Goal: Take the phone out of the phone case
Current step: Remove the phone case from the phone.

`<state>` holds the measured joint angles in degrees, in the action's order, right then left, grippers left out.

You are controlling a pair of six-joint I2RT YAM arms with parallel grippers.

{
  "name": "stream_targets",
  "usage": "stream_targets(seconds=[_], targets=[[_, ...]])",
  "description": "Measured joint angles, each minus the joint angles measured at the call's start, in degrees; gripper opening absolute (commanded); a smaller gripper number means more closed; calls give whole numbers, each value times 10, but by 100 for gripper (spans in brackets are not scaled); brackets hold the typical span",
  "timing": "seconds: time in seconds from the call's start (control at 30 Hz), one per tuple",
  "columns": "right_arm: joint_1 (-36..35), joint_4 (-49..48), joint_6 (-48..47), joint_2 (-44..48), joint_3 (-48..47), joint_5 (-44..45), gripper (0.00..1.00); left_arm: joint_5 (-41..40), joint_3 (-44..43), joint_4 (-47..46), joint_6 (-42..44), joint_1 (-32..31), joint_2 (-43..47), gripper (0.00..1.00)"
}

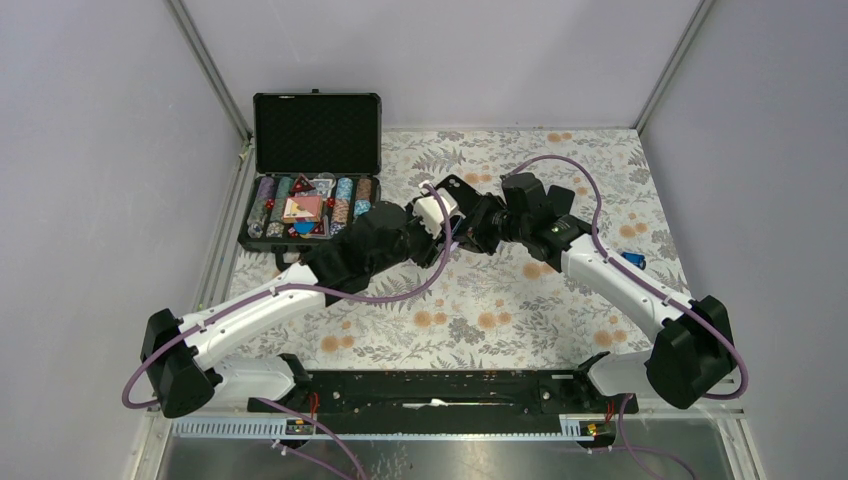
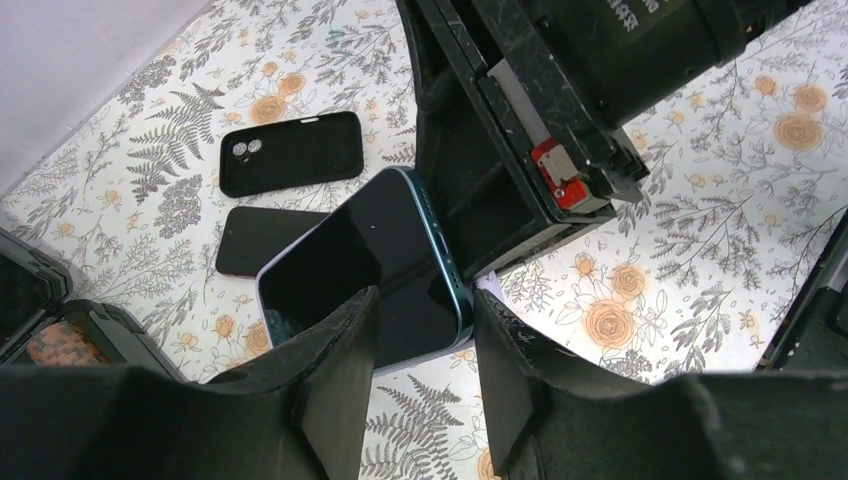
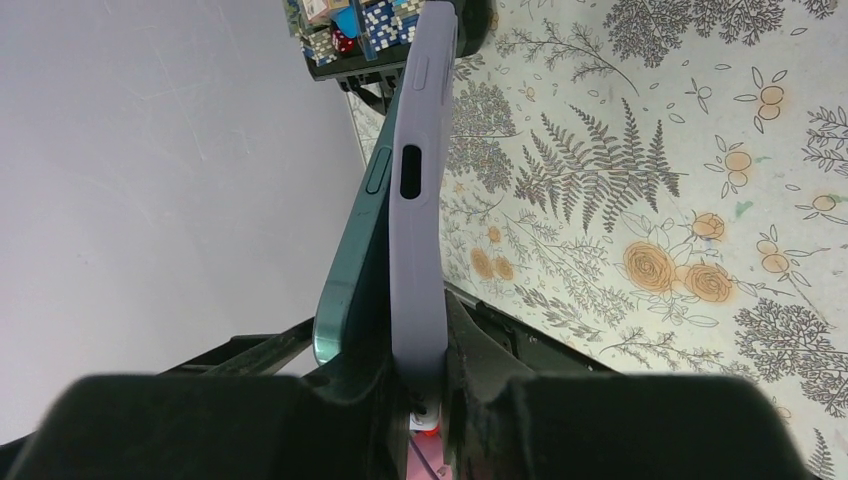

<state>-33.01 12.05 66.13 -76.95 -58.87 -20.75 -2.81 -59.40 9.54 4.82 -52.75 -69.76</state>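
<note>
Right jaws are clamping the phone case (image 3: 418,230); the phone (image 3: 345,290) is leaning out toward nine o'clock; left jaws' grip is showing unclear.

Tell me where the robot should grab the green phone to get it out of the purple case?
Best on the green phone, along its bare long edge where it stands clear of the purple case. Come from the screen side, pinching only the phone. The right gripper clamps the case, so pulling there should probably part them.
</note>
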Motion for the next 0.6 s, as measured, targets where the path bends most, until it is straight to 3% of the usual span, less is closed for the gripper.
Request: stream_targets(seconds=[0.2, 0.37, 0.6], targets=[[0, -17, 12, 0, 2, -8, 0, 1, 0, 12, 9, -2, -1, 44], [0, -26, 18, 0, 8, -9, 0, -9, 0, 13, 3, -4, -1, 26], [0, -47, 27, -1, 16, -7, 0, -37, -2, 12, -3, -13, -6, 20]])
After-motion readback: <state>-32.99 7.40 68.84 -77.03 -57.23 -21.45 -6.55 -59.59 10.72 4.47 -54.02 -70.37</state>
